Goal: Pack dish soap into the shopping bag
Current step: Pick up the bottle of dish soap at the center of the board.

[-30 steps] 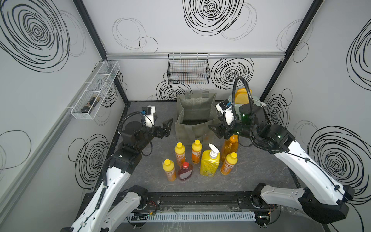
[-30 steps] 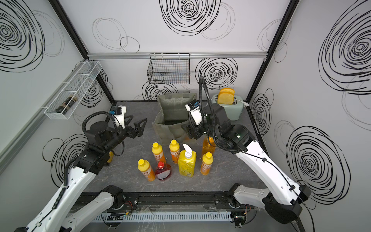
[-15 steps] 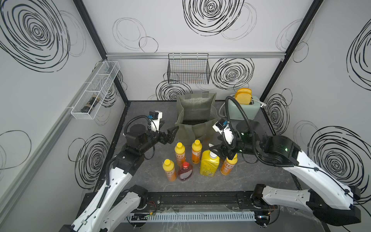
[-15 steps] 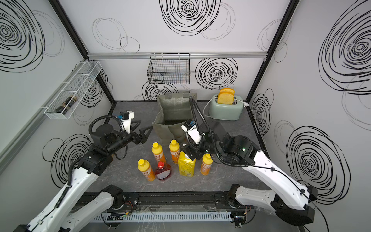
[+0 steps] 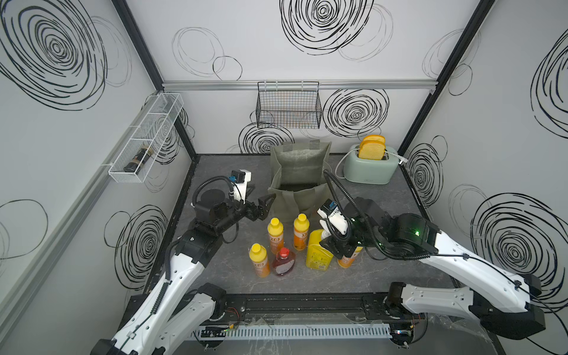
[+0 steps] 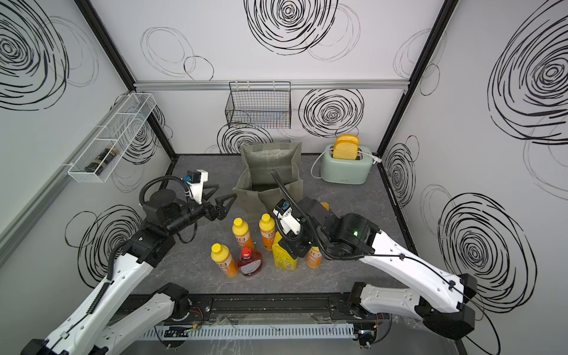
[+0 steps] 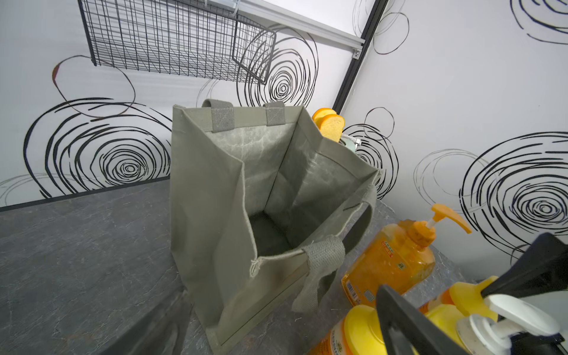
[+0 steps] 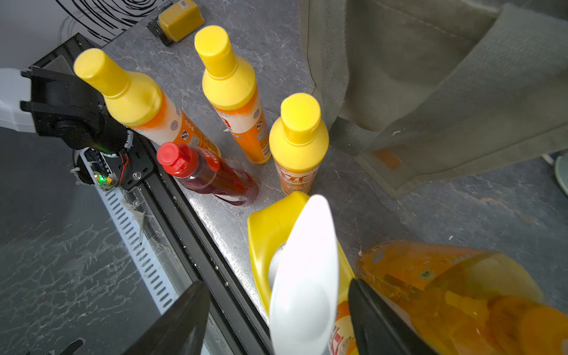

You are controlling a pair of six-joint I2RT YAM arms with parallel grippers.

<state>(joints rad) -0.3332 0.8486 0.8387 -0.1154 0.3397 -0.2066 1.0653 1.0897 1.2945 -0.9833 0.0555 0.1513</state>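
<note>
The grey-green shopping bag stands open and upright at the back of the table. In front of it stand three small orange yellow-capped dish soap bottles, a squat red bottle and a big yellow bottle. Another small orange bottle is half hidden by my right arm. The amber orange-pump bottle stands by the bag's right side. My right gripper is open, its jaws straddling the yellow bottle's white pump. My left gripper is open and holds nothing, beside the bag's front left corner.
A mint toaster with bread stands at the back right. A black wire basket hangs on the back wall, a white wire rack on the left wall. A small mustard jar lies at the table's left. The black rail runs along the front.
My right gripper has come forward and down from beside the bag to over the big yellow bottle's pump. My left gripper has moved right, closer to the bag's front corner.
</note>
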